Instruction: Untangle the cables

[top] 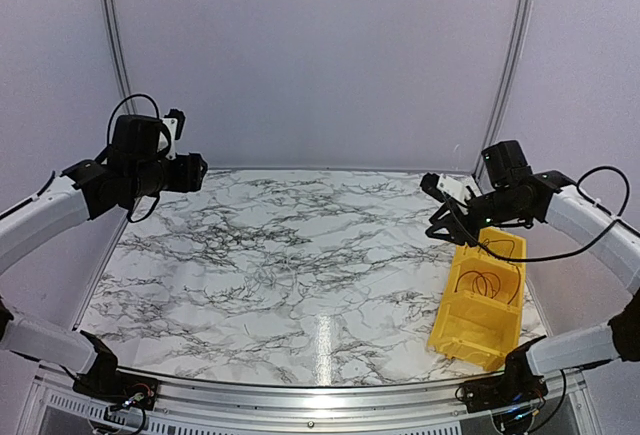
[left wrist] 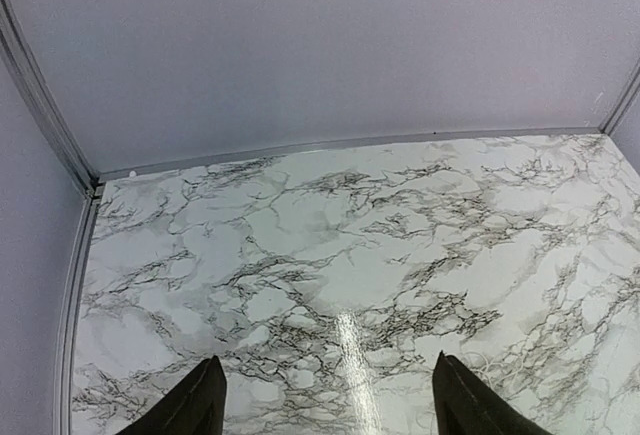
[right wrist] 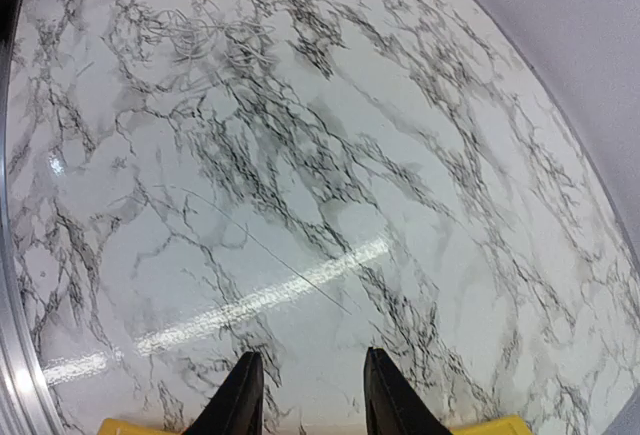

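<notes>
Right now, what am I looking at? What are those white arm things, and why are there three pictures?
Those are two robot arms, each ending in a two-finger gripper. The wide picture comes from a camera above and behind them. It shows the left gripper raised over the marble table and the right gripper hovering above a yellow bin. Thin black cables curl inside that bin. The other two pictures come from small cameras on each wrist, so you see the dark fingers at the bottom. In the right wrist view, a very thin wire lies on the table. Both grippers are open and hold nothing.
</notes>
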`<state>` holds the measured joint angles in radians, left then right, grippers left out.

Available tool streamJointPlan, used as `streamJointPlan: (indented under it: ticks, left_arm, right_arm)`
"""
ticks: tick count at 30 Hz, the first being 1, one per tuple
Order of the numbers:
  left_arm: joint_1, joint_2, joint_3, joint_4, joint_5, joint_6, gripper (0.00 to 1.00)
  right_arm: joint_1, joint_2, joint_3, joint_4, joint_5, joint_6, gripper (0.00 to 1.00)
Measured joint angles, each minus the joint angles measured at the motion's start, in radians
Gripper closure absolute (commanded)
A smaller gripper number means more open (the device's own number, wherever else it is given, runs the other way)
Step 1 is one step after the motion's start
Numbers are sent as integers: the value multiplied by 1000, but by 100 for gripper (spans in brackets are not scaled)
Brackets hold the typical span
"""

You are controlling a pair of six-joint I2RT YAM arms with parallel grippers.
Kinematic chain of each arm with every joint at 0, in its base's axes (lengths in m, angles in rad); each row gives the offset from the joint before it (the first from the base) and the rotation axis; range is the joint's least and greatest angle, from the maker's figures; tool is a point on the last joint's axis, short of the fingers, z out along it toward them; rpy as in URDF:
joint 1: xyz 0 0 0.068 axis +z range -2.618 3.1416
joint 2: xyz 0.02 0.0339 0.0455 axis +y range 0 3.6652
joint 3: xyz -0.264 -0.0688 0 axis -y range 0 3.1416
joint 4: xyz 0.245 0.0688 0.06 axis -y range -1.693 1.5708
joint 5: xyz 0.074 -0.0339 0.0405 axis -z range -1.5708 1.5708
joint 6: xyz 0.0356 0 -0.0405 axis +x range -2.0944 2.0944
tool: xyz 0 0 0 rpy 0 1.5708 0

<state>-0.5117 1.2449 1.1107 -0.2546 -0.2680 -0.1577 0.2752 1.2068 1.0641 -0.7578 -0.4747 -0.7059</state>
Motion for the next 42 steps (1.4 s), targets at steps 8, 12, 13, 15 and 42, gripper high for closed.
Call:
streamJointPlan:
  ticks: [8, 12, 13, 15, 42]
  left_arm:
    - [6, -219, -5, -249, 43, -77, 32]
    - [6, -305, -177, -282, 18, -153, 34]
    - [6, -306, -216, -285, 18, -168, 34]
    - [6, -292, -320, -273, 23, -204, 34]
    - [-154, 267, -433, 370, 372, -278, 57]
  right_arm:
    - [129, 173, 109, 134, -150, 64, 68]
    - [159, 301, 217, 161, -224, 79, 76]
    - [169, 328, 237, 165, -237, 80, 78]
    - [206, 396, 306, 139, -233, 69, 78]
    - [304, 507, 161, 192, -57, 56, 67]
